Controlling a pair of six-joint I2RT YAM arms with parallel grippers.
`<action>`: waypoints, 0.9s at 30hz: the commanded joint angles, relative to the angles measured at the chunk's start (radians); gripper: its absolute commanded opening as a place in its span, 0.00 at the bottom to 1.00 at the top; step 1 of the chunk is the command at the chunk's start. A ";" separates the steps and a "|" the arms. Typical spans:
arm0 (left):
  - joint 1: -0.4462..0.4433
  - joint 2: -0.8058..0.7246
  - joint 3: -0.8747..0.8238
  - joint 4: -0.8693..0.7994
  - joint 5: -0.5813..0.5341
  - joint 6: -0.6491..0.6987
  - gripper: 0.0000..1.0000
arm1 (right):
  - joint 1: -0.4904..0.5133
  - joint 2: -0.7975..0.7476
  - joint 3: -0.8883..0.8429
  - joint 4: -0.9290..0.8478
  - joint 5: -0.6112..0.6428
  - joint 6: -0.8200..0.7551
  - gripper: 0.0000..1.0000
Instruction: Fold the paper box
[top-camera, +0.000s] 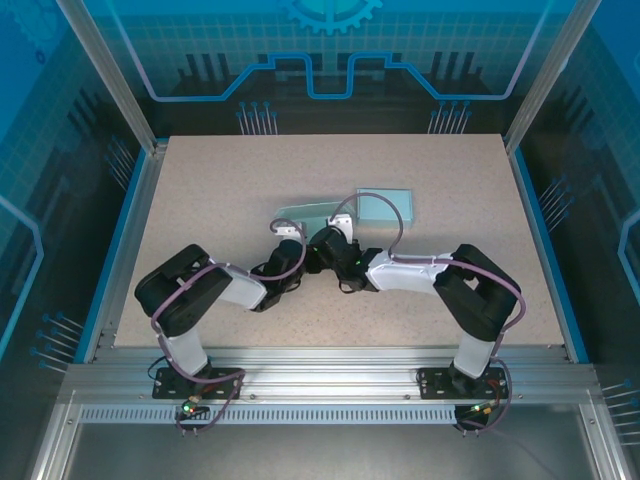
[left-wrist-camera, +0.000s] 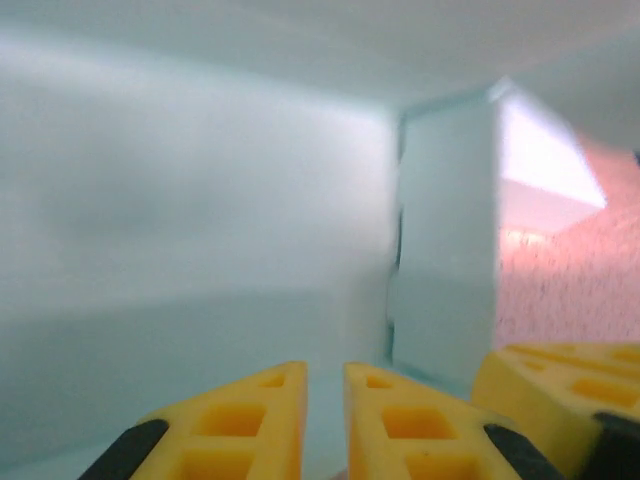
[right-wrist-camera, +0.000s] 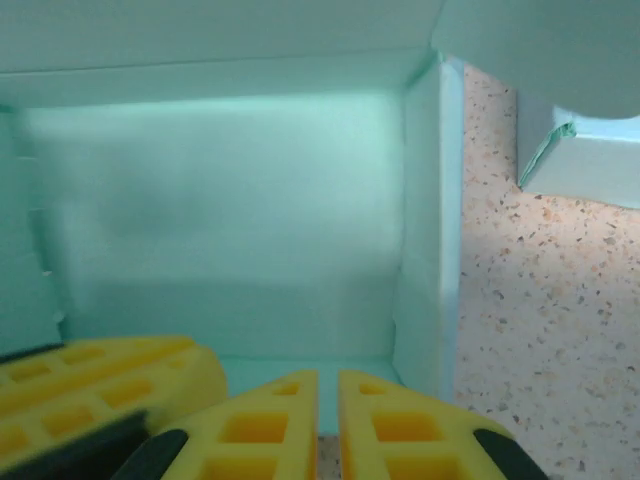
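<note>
Left arm (top-camera: 200, 290) reaches inward from its base to mid-table (top-camera: 220, 190). Left gripper (left-wrist-camera: 325, 420) sits low at the open mouth of the paper box (top-camera: 385, 207); its yellow fingers (left-wrist-camera: 240, 425) are drawn almost together, only a thin slit between them. Cannot tell whether a paper edge is nipped in that slit. The box is pale blue and lies at the centre of the table, just beyond both wrists, with another box part toward the right. From the wrist cameras, inner walls and a corner fold are upright. Right gripper (right-wrist-camera: 328, 425) is just beside the left one, facing the same cavity. Its fingers are likewise pressed close; hold on paper not discernible.
</note>
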 joint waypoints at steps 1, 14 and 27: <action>-0.015 -0.010 -0.010 -0.084 0.051 -0.017 0.20 | -0.003 -0.001 -0.004 -0.006 -0.026 0.029 0.13; -0.014 -0.331 0.041 -0.367 0.083 0.011 0.42 | -0.045 -0.115 -0.037 -0.079 -0.021 -0.037 0.16; 0.050 -0.675 0.211 -0.967 -0.229 0.252 0.48 | -0.095 -0.243 0.031 -0.209 -0.125 -0.258 0.34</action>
